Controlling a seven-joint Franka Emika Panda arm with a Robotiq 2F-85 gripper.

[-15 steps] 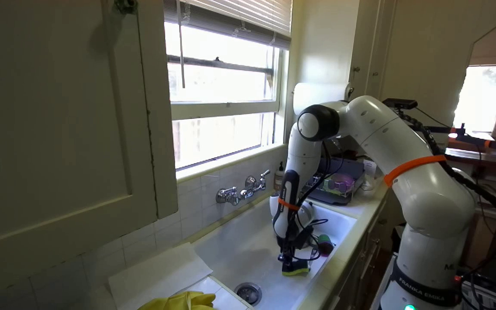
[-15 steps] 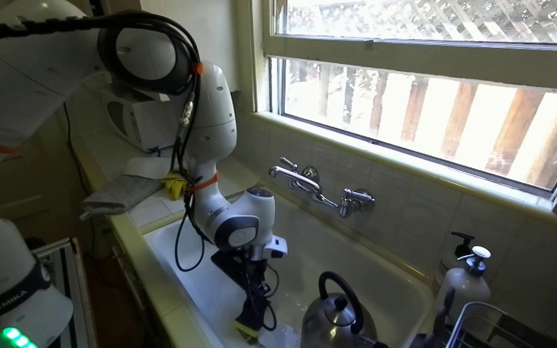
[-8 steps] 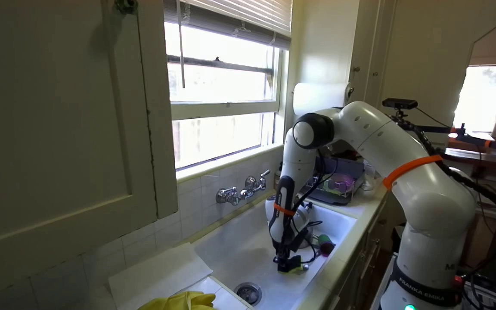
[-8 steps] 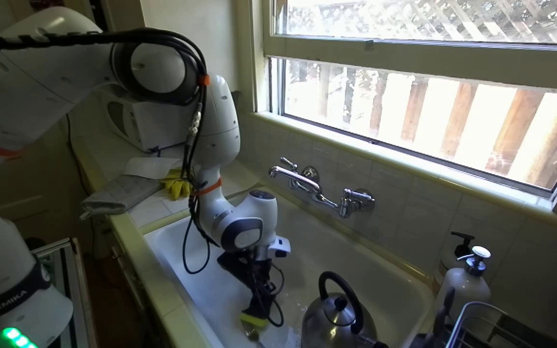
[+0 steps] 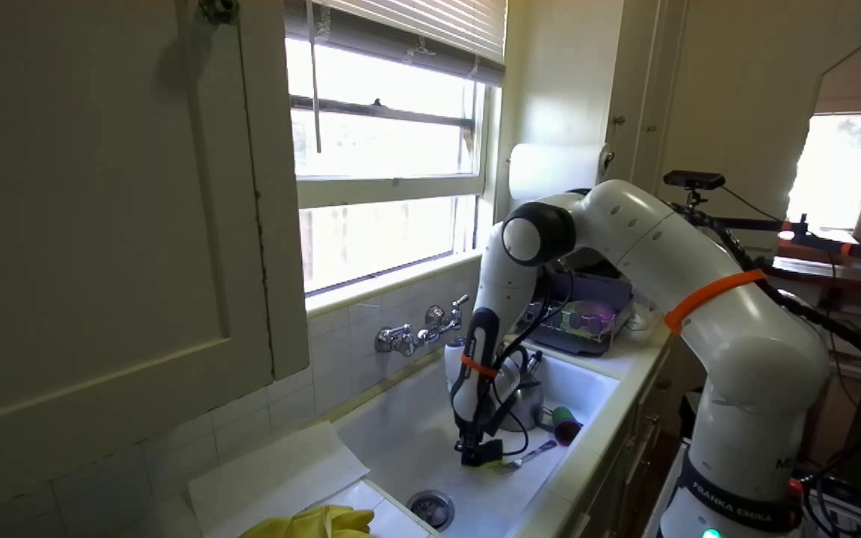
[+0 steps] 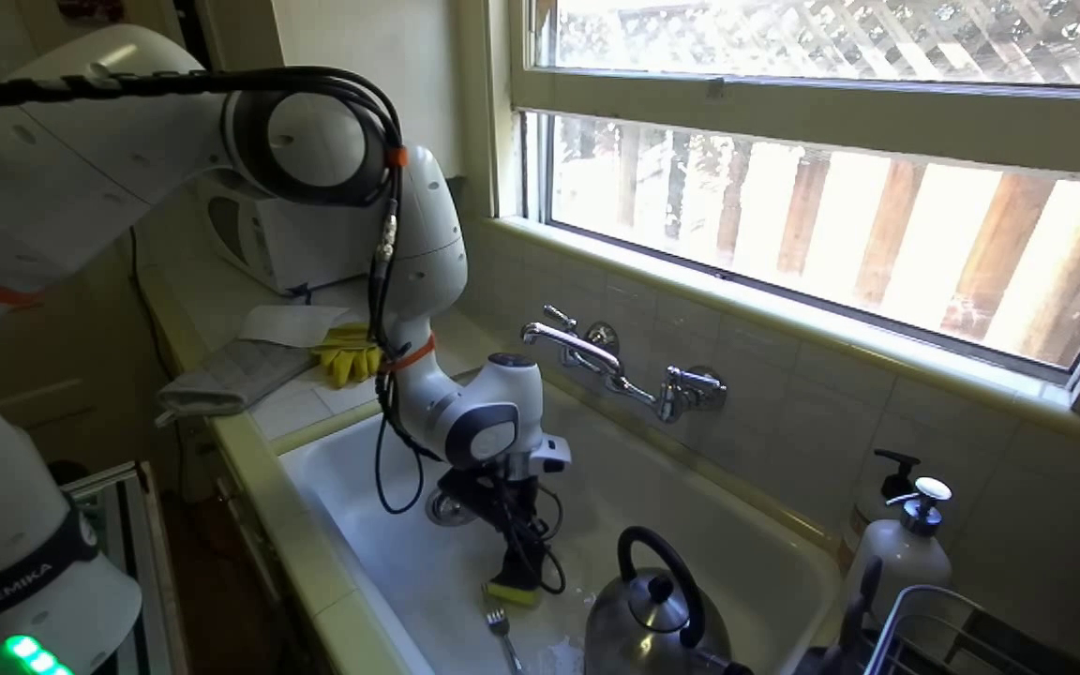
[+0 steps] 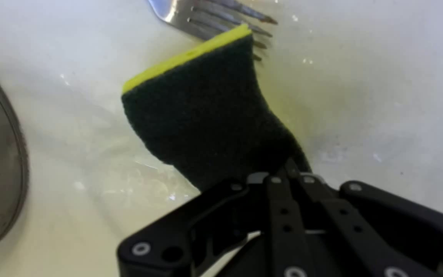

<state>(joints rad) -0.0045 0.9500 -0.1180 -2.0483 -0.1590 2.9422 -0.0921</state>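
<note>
One two-layer scrub sponge [image 7: 206, 107], its dark scouring face toward the wrist camera and a yellow foam edge beyond, is in the claw [image 7: 288, 175]. The claw's fingers are drawn nearly together, pinching one end so that the free end flares out. The sponge is low in the white sink [image 5: 400, 411], between the kettle [image 6: 643, 628] and the drain [image 6: 449, 508]; whether it touches the sink floor I cannot tell. A fork [image 7: 185, 17] lies just beside it, toward the front edge of the sink, its tines partly covered by the sponge in the wrist view.

Tines look the likeliest trouble: if the foam drags across them, they could snag it and twist it in the grip. Held at one end only, the sponge could also fold or slip out under hard pressing, and the wet sink floor could let the fork skid. A swing toward the kettle could knock it, or hook the cable loop [image 6: 560, 567] on it.
</note>
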